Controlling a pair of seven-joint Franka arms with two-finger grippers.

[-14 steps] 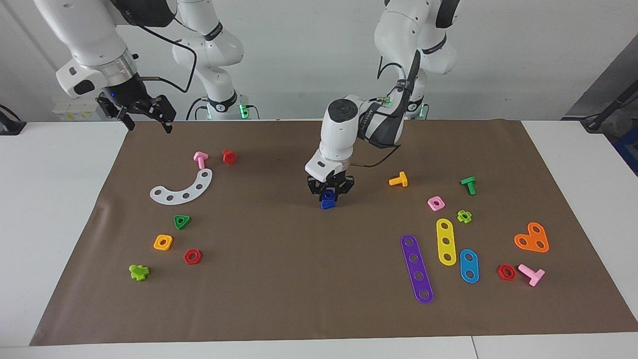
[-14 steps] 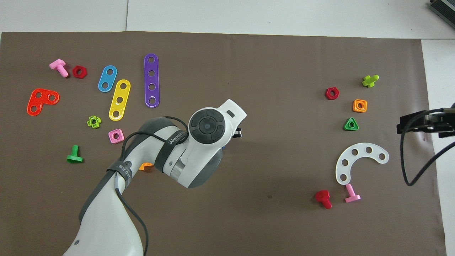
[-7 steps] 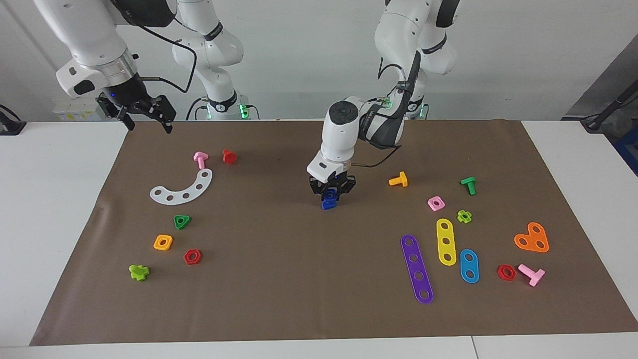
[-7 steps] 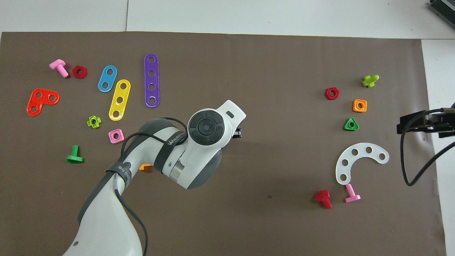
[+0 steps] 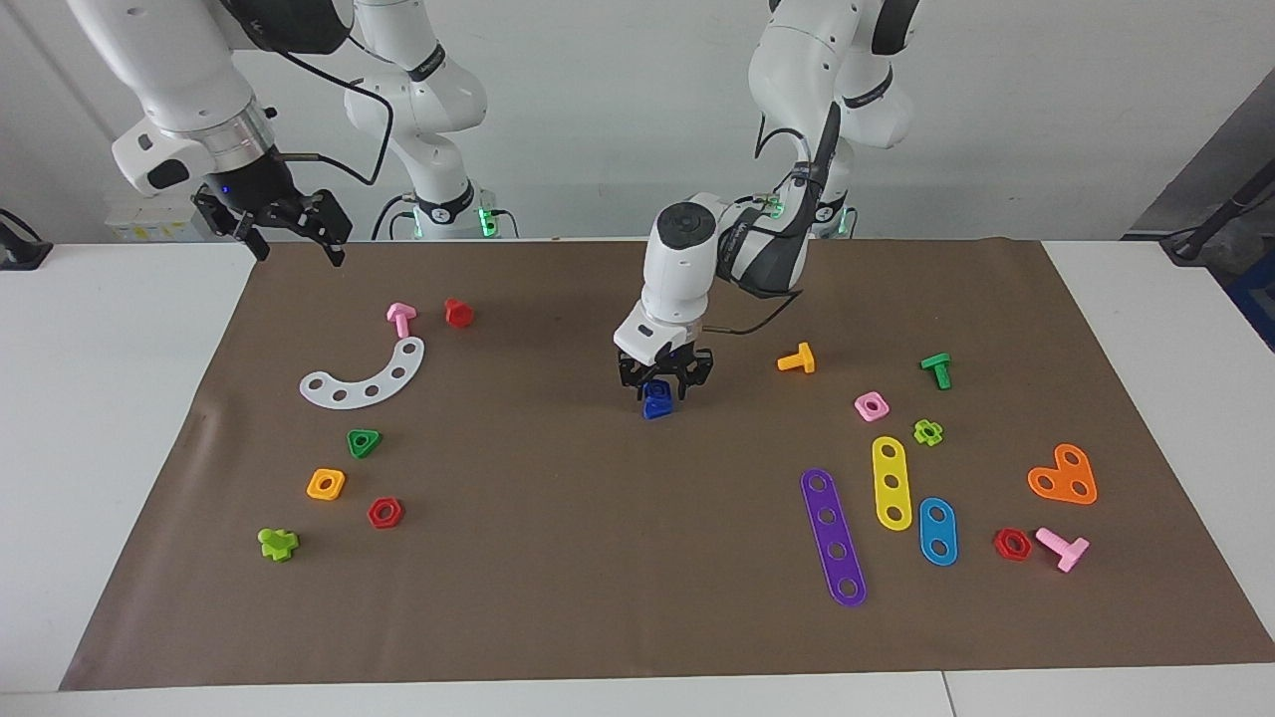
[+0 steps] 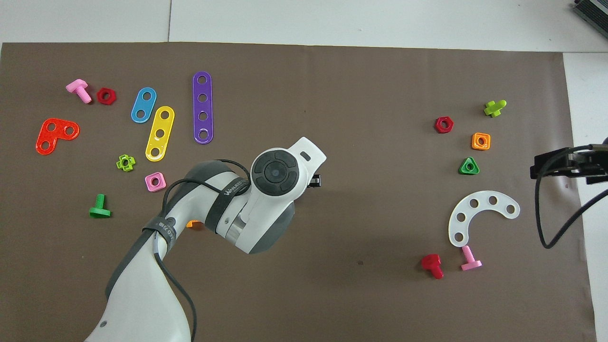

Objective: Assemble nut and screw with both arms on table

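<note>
Compared with 1 second ago, the left pincer [image 5: 662, 381] is standing a little lower over the blue piece [image 5: 655, 400] and its fingers are now spreading apart, so it is releasing and no longer clamping it. This piece, the blue nut and screw seemingly joined together, is resting on the brown paper near the middle of the surface [image 5: 120, 418], directly under the left pincer. In the overhead view the left arm is hiding it. The right pincer [image 5: 289, 227] is waiting wide open over the paper's edge at the right arm's end. I judge the piece light, stiff and a bit slippery plastic; gripping on 2 flat sides of the square nut looks safest.
</note>
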